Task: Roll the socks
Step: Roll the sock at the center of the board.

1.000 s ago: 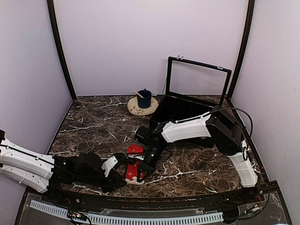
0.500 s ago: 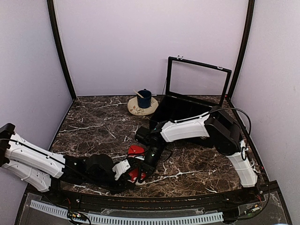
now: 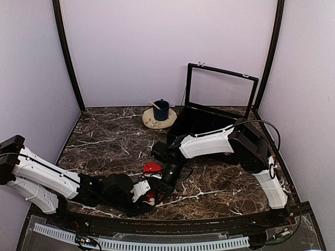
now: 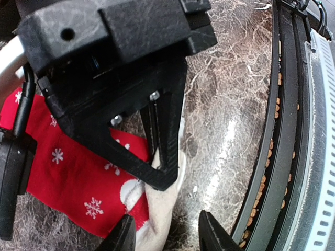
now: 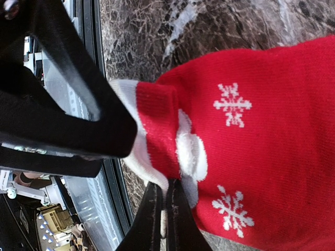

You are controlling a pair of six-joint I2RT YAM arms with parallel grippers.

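Note:
The red sock [image 3: 152,167] with white snowflakes lies on the marble near the front edge; it also shows as the red sock [image 4: 78,178] and the red sock [image 5: 261,130]. My right gripper [image 3: 158,194] [image 5: 165,209] is shut, pinching the sock's white edge. In the left wrist view that right gripper [image 4: 157,157] hangs over the sock's white end [image 4: 159,209]. My left gripper [image 3: 148,197] [image 4: 168,238] is open; one fingertip rests on the white end and the other stands over bare marble. One left finger [image 5: 78,125] sits beside the cuff.
A blue cup [image 3: 160,109] stands on a saucer [image 3: 155,123] at the back. An open black box [image 3: 201,123] with its lid raised sits at the back right. The black front rail [image 4: 293,130] runs just beside the sock's end.
The left arm has reached to the right, bringing its open gripper to the sock's near end. The right gripper has stayed shut on the sock.

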